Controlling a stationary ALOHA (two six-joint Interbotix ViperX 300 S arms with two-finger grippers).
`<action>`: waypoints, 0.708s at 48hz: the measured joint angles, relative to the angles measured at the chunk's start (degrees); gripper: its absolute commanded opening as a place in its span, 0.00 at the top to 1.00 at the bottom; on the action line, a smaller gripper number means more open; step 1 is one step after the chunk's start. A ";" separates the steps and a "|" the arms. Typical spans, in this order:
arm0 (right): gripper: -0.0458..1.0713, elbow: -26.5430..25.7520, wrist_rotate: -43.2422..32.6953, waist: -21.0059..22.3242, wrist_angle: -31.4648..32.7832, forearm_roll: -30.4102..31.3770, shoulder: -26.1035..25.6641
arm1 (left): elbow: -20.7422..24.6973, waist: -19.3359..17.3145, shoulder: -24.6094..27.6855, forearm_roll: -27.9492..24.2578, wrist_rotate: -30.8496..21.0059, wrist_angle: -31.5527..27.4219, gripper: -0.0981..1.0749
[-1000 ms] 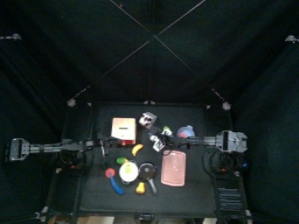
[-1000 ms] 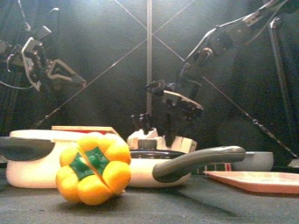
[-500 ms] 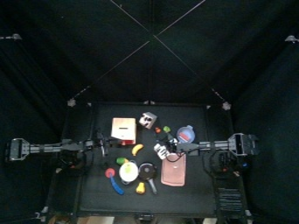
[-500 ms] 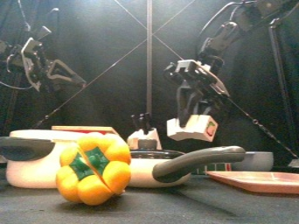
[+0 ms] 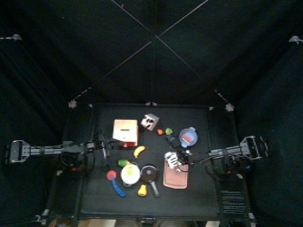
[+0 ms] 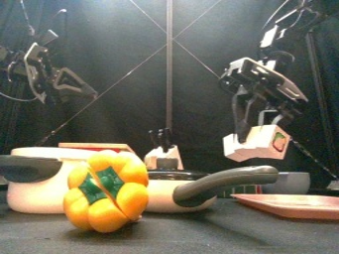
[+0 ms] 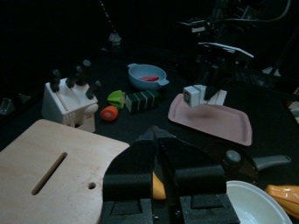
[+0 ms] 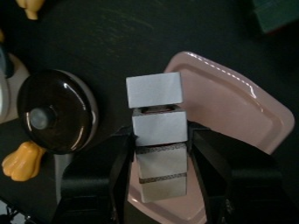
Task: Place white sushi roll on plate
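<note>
My right gripper (image 8: 160, 144) is shut on the white sushi roll (image 8: 155, 92), a small white chunky piece with dark edging. It holds the roll in the air over one end of the salmon-pink plate (image 8: 239, 101). In the front view the roll (image 6: 252, 147) hangs well above the plate (image 6: 298, 204) at the right. In the top view the right gripper (image 5: 175, 160) is at the plate's (image 5: 178, 176) back end. The left wrist view shows the roll (image 7: 198, 94) over the plate (image 7: 222, 124). My left gripper (image 7: 158, 162) is shut and empty, held still above the table's left (image 5: 102, 151).
A yellow bell pepper (image 6: 106, 190), a white pot (image 6: 40, 179) and a pan with a grey handle (image 6: 225, 182) stand at the front. A black round lid (image 8: 52, 112) sits on the pan. A wooden cutting board (image 5: 124, 129), a knife block (image 7: 70, 98) and a blue bowl (image 7: 147, 74) stand further back.
My right gripper has carried the white sushi roll from the back middle of the table toward the front right, to above the pink plate. The left arm has not moved.
</note>
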State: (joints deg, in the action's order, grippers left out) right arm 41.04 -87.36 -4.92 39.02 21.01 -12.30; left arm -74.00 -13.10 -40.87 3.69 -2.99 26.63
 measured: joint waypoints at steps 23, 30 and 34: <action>0.40 0.53 -24.70 -10.63 11.60 1.76 0.62 | -0.35 0.00 0.00 0.00 0.00 -0.09 0.56; 0.40 0.53 -31.29 -12.13 12.04 4.22 2.72 | -0.35 0.00 0.00 0.00 0.00 -0.18 0.56; 0.40 0.44 -34.28 -12.30 12.13 5.27 4.22 | -0.35 0.09 0.00 0.00 0.00 -0.18 0.56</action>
State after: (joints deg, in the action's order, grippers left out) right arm 41.48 -121.64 -17.23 51.15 26.28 -8.09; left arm -74.36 -13.01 -40.87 3.69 -2.99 26.46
